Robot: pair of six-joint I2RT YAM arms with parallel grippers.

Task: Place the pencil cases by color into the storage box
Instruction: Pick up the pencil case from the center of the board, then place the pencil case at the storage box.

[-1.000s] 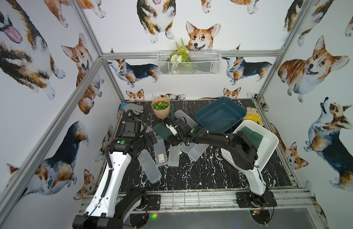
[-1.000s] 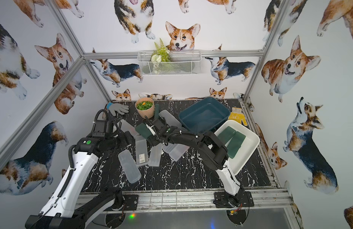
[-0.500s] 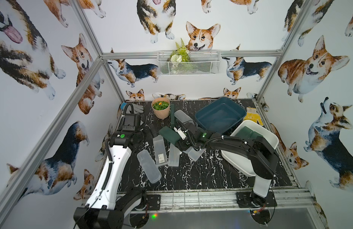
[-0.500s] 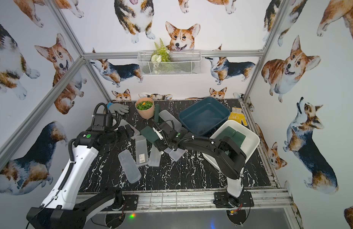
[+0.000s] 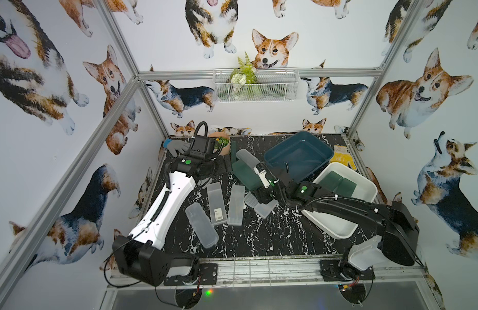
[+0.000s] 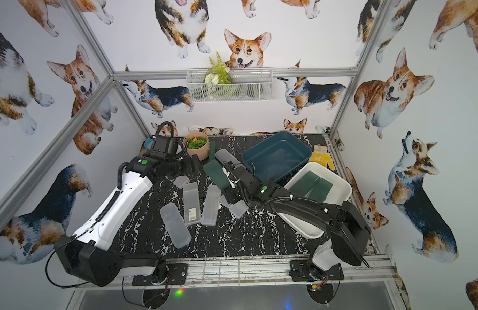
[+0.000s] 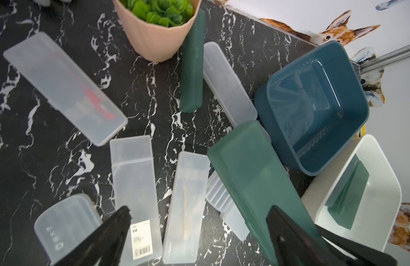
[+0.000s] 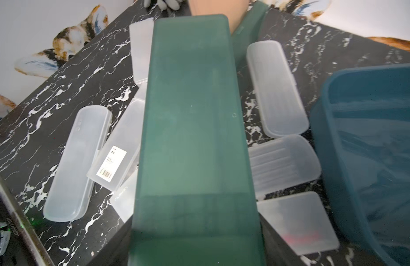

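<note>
Table (image 5: pixel 259 241): the white bin (image 5: pixel 340 233) on our right already has two binned cases (image 5: pixel 337 183), both green. The blue bin (image 5: pixel 299 153) behind it looks empty. So we read it as green → white bin.

The green case (image 8: pixel 194 138) is up off the table, above the clear cases (image 5: pixel 215 200) and just beside the blue bin's near corner. A spare green case (image 7: pixel 192 64) stands on edge by the pot (image 6: pixel 197 154).

We'd swing it right and keep it level. Clear the white rim, then get low over the binned cases before letting go. The grip sits near one end, so the free end may sag or clip the blue bin. Go slow.

Right jaws: clamped across the green case.
Left jaws: wide apart and empty, hovering near the pot.
</note>
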